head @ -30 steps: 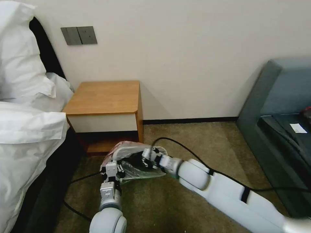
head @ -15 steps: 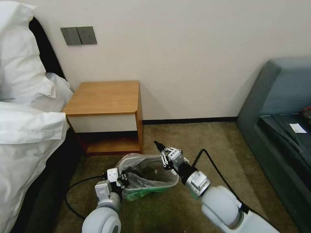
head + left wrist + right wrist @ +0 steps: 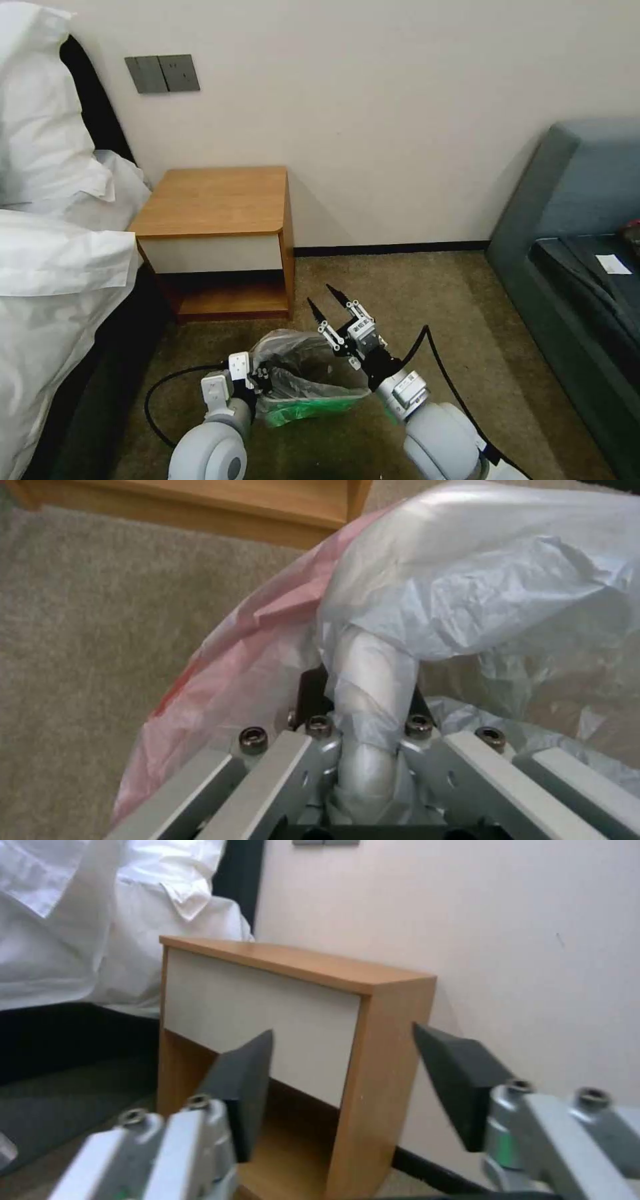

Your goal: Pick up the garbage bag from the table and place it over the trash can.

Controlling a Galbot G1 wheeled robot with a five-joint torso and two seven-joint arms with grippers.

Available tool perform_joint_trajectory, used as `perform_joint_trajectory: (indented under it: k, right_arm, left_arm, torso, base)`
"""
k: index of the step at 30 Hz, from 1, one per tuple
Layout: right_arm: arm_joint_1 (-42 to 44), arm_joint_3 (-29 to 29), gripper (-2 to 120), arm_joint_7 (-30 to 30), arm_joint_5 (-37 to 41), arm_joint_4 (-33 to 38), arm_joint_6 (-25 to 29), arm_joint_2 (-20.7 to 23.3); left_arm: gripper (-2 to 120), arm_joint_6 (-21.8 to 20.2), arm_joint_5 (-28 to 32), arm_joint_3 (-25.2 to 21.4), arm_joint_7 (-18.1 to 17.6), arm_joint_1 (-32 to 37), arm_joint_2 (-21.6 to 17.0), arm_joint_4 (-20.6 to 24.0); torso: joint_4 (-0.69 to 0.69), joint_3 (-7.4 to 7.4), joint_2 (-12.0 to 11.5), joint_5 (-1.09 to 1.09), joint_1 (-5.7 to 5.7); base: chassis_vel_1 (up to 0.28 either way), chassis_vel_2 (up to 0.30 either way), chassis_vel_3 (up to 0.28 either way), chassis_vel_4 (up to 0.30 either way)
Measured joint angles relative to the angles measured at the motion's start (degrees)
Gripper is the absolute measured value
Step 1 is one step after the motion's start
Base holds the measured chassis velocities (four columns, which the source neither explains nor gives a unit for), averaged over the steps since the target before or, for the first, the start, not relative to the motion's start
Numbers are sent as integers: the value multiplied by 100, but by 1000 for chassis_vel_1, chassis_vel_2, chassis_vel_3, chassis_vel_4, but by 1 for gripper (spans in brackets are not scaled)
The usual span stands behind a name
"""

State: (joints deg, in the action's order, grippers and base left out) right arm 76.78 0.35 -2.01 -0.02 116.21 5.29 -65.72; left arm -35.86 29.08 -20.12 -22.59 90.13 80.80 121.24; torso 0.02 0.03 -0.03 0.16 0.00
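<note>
Right gripper point(image 3: 325, 300) has lifted clear of the crinkly translucent grey garbage bag point(image 3: 303, 363), fingers spread.
Left gripper point(image 3: 261, 378) pinches the bag's edge over the green-bottomed plastic trash can point(image 3: 307, 408).

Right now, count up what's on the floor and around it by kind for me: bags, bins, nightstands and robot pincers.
Garbage bag: 1, draped over the bin
Trash can: 1
Table: 1
Pincers: 2, the left pincer shut on the bag's edge, the right pincer open above the bin
Total: 5

Left hand point(image 3: 261, 380) clamped low, right hand point(image 3: 327, 301) raised — fingers spread
</note>
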Motion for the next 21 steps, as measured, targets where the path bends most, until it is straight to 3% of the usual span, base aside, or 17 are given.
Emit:
perform_joint_trajectory:
  k: [11, 21]
  right_arm:
    - [153, 315, 98, -925, -210, -310, -277, -673]
    - [249, 404, 100, -1040, -219, -400, -206, -920]
  left_arm:
    - [4, 62, -51, 11, 60, -62, 7, -139]
    - [8, 129, -163, 34, 150, -75, -52, -206]
  torso:
    - [0, 0, 0, 0, 0]
    - [0, 0, 0, 0, 0]
  base:
    - [0, 0, 0, 0]
    - [0, 0, 0, 0]
